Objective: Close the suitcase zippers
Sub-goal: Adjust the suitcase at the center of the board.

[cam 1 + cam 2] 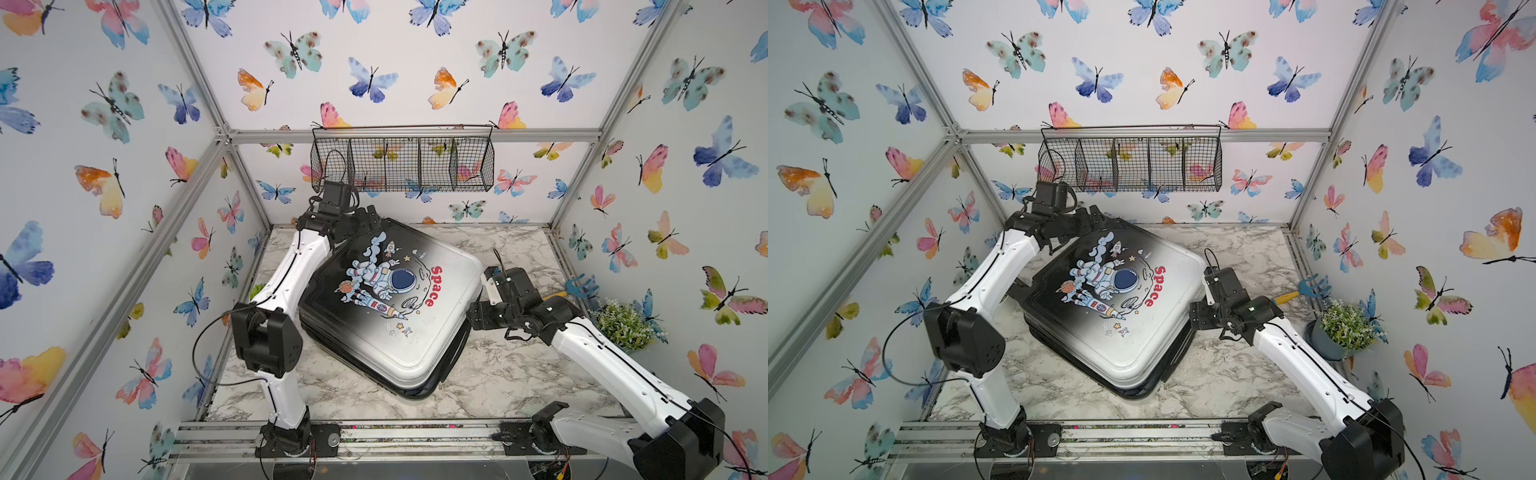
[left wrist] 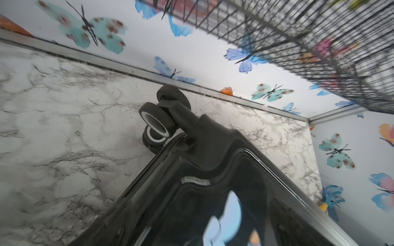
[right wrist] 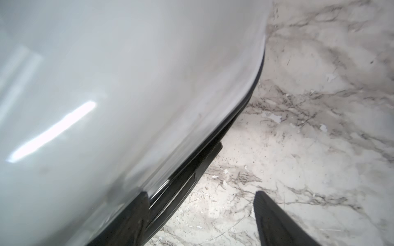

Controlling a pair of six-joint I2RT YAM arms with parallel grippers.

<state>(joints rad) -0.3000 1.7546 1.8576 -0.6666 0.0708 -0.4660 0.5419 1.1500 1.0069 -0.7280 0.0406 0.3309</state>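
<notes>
Pulls escape us: no metal tab shows anywhere, and the zippers [image 3: 177, 191] appear only in the right wrist view, a blurred toothed black band under the silver shell; how far they are zipped we cannot tell. The left wrist view shows the left jaws only faintly, against a smeared black corner and its wheels [image 2: 155, 121]. In both top views those jaws are a dark mass at the far left corner of the suitcase [image 1: 395, 299]; we read them as spread wide, gripping nothing visible. The wire basket [image 1: 403, 166] on the back wall shows only wallpaper through its mesh. A pot [image 1: 1323, 340] by the right wall holds a green plant [image 1: 623, 322], a blue rake [image 1: 582, 286] near it. The suitcase lies flat on the worktop [image 1: 498, 374], print up, turned askew. The right jaws stand apart at its silver side: one overlaps the shell, the other hangs over bare worktop, the zippers between them, unclamped.
</notes>
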